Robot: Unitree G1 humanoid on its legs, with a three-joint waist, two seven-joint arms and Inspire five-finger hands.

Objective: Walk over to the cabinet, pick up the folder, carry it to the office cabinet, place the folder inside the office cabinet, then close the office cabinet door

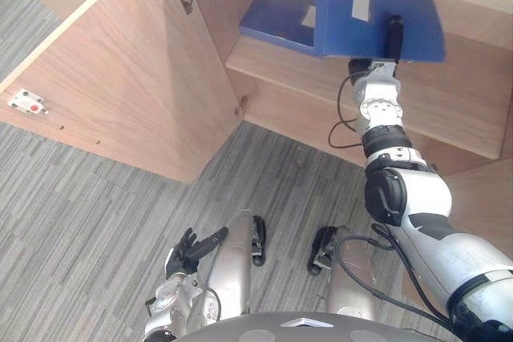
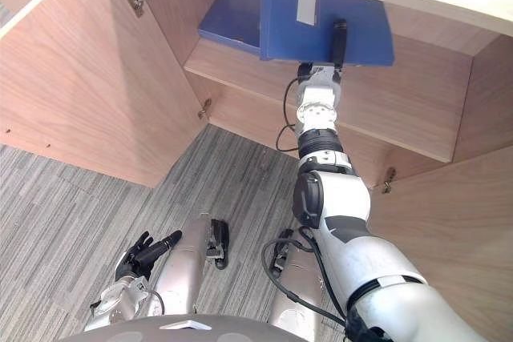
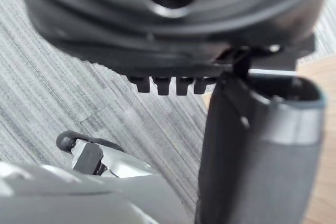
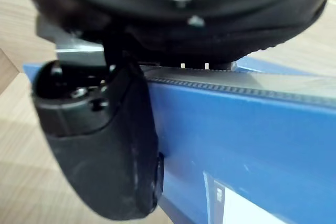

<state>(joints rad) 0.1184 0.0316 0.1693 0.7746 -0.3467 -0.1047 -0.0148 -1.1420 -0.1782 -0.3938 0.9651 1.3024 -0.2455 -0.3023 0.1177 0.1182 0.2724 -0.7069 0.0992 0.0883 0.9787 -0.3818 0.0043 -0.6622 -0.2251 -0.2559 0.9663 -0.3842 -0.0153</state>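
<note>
Right eye view: right hand (image 2: 339, 38) pinching blue folder (image 2: 365, 38), thumb on its face, upright at front edge of shelf (image 2: 385, 114); left hand (image 2: 140, 255) down low, fingers loose, empty

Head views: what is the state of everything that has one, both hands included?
Blue folder: at the wooden cabinet shelf, not released.
Light wooden cabinet door: swung open.
Right hand: shut on the folder.
Left hand: open, low, holding nothing.
</note>
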